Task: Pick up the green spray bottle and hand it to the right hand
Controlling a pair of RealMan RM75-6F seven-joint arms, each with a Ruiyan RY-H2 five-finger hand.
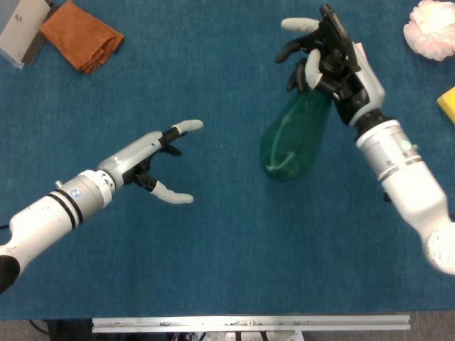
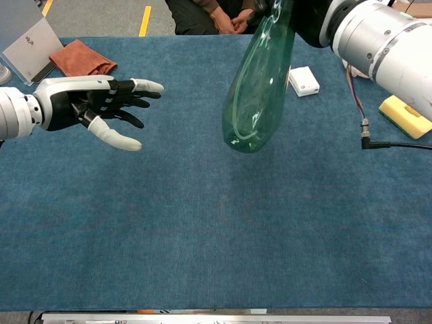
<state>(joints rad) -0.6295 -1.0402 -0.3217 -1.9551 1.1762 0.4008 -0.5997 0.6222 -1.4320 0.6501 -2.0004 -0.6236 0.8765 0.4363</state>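
The green spray bottle (image 1: 295, 138) (image 2: 260, 88) hangs above the table, base down and tilted toward the left. My right hand (image 1: 327, 57) grips it at the neck, near the spray head; in the chest view that hand is cut off by the top edge. My left hand (image 1: 153, 160) (image 2: 101, 104) is empty with its fingers spread, well to the left of the bottle and apart from it.
An orange cloth (image 1: 79, 34) (image 2: 82, 61) and a grey stand (image 2: 27, 57) lie at the far left. A small white box (image 2: 304, 81) sits behind the bottle. A pink puff (image 1: 430, 27) and a yellow sponge (image 2: 405, 116) are at the right. A black cable (image 2: 398, 144) hangs from my right arm.
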